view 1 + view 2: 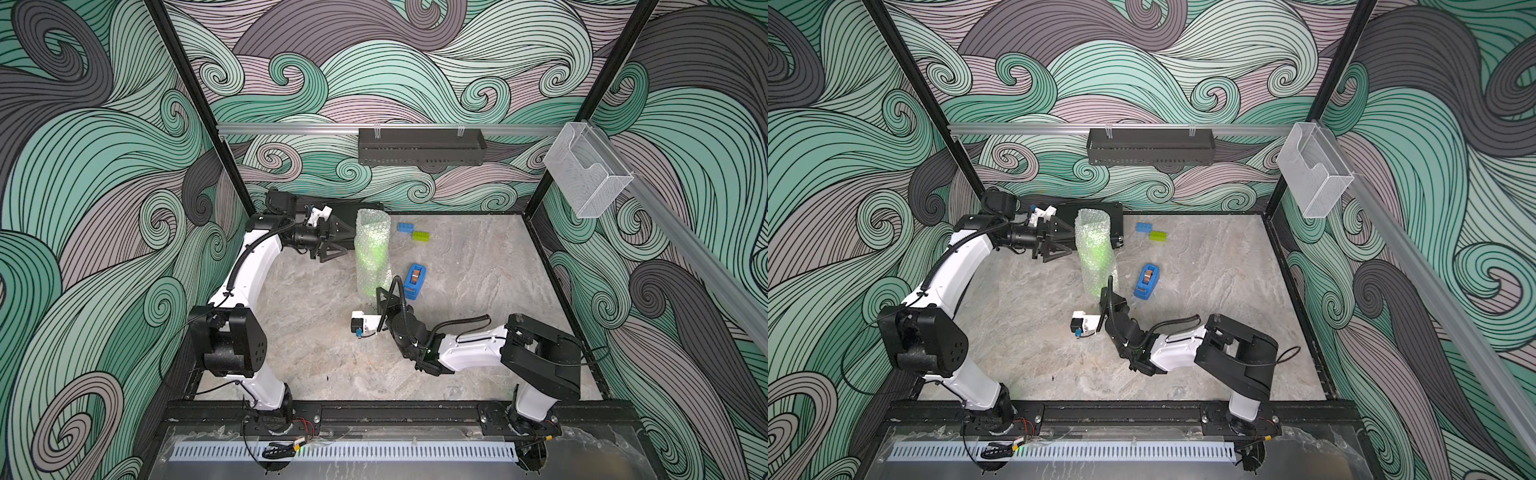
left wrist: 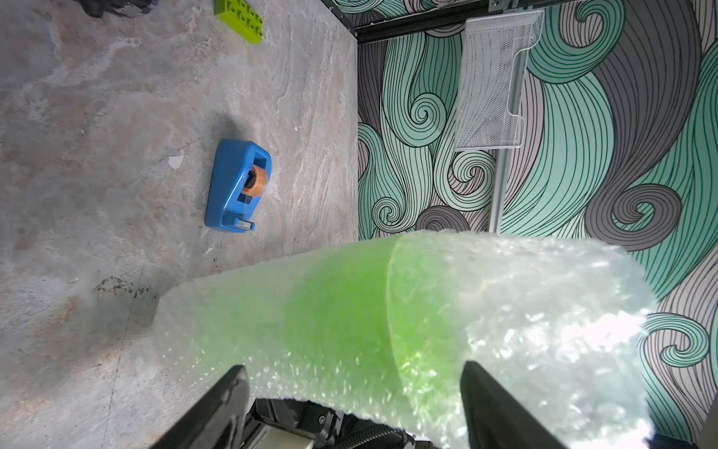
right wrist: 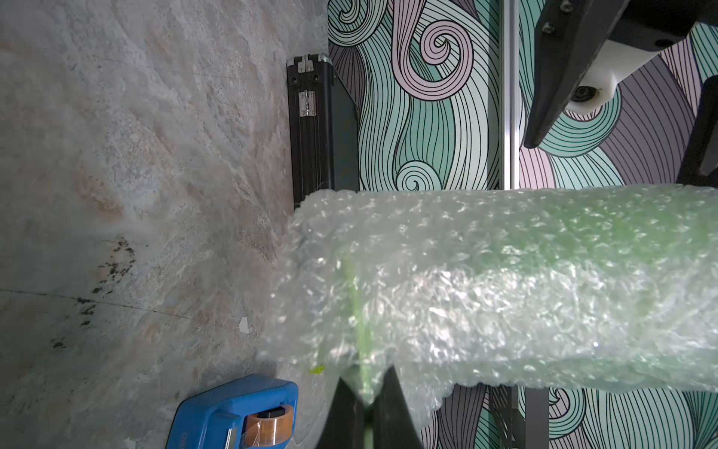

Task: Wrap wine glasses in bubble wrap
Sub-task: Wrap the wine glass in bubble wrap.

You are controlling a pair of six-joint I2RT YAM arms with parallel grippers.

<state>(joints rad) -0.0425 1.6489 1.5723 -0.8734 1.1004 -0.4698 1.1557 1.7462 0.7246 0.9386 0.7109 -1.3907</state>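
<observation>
Fig.: bubble wrap (image 1: pixel 372 249), rolled round the green goblet (image 2: pixel 338 311), stands near-upright, low end well above the desk (image 1: pixel 324 324); my right claw (image 3: pixel 365 388) is clamped on the wrap's base, while my left claw (image 2: pixel 351 371) faces its mid-side, jaws apart & spread along that long axis.

A: Walls (image 1: pixel 104 208)?
B: Swirl-wave print, teal/grey/mauve, far + left + right sides. Black posts (image 1: pixel 183 104) at far corners.
A: Floor?
B: Grey marbled top (image 1: pixel 478 332), brownish patches.
A: Fixtures?
B: Alu rail (image 1: pixel 291 129) across far wall w/ black perforated tray (image 1: pixel 419 151) hung mid. Clear mesh holder (image 1: pixel 586 174) on right-wall rail (image 1: pixel 681 245). White slotted strip (image 1: pixel 340 451) along near edge.
</observation>
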